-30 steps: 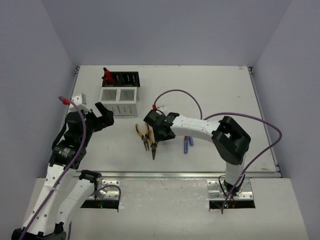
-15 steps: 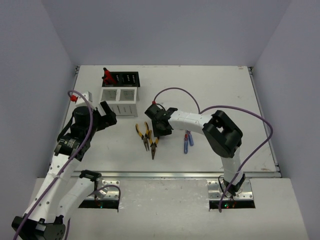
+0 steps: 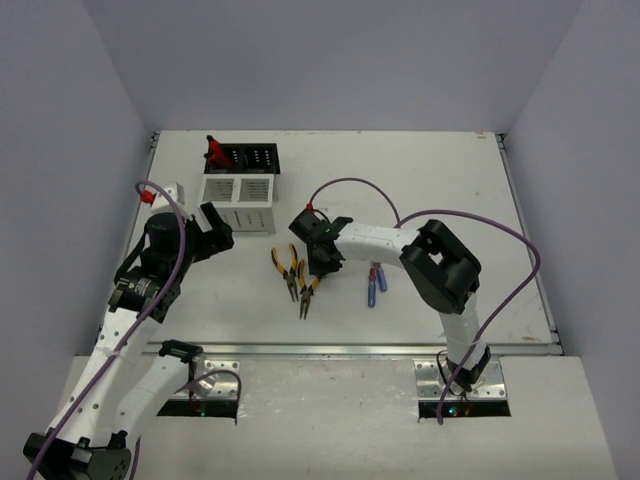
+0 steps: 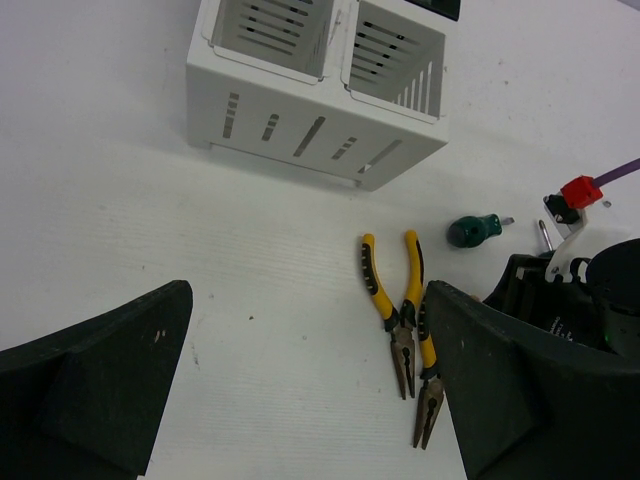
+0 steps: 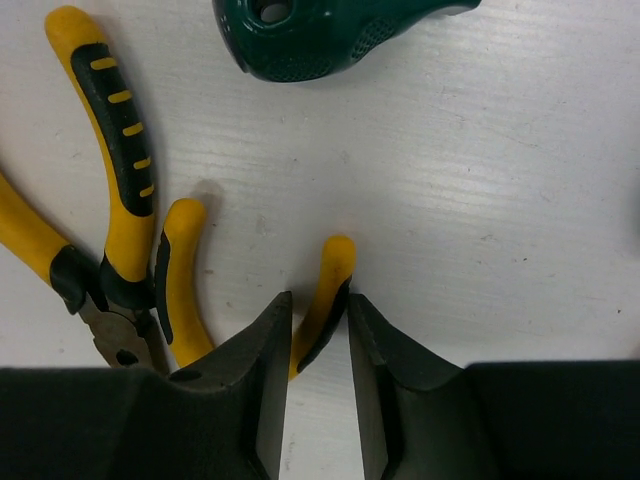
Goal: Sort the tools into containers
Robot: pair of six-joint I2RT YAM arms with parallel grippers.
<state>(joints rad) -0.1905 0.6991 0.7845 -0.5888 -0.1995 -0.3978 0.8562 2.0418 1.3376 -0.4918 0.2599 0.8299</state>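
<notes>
**Top view.** The fingers of the right gripper [image 3: 322,265] are low over the desk [image 3: 450,180], at the handle end of the right pliers [image 3: 306,293]. The left pliers [image 3: 282,270] lie just beside them, noses toward the arm bases. A blue screwdriver [image 3: 371,291] lies to the right of that gripper, near but apart.

The left gripper [image 3: 212,236] hangs over bare desk near the front of the white bin [image 3: 238,215], carrying nothing. The white bin stands right against the black bin [image 3: 275,158] behind it. Red-and-black cutters [image 3: 214,152] stand upright in the black bin's left end.

**Left wrist view.** The left fingers [image 4: 90,400] are spread wide, with nothing held between them. The white bin [image 4: 300,130] is at the top, with two compartments and slotted walls. Below it both pliers lie side by side on the desk, the left pliers [image 4: 385,310] and the right pliers [image 4: 420,340]. A green screwdriver [image 4: 475,231] lies just right of their handle tips, close to the right arm's wrist.

**Right wrist view.** The right fingers [image 5: 265,380] are drawn narrow, one on each side of a yellow handle of the right pliers [image 5: 335,265]. Both pads seem to touch it, though the contact sits in shadow. That tool's other handle lies outside the fingers, to the left. The left pliers [image 5: 120,170] lie further left, flat on the desk. The green screwdriver [image 5: 320,30] is at the top edge, apart from the handle tips.
</notes>
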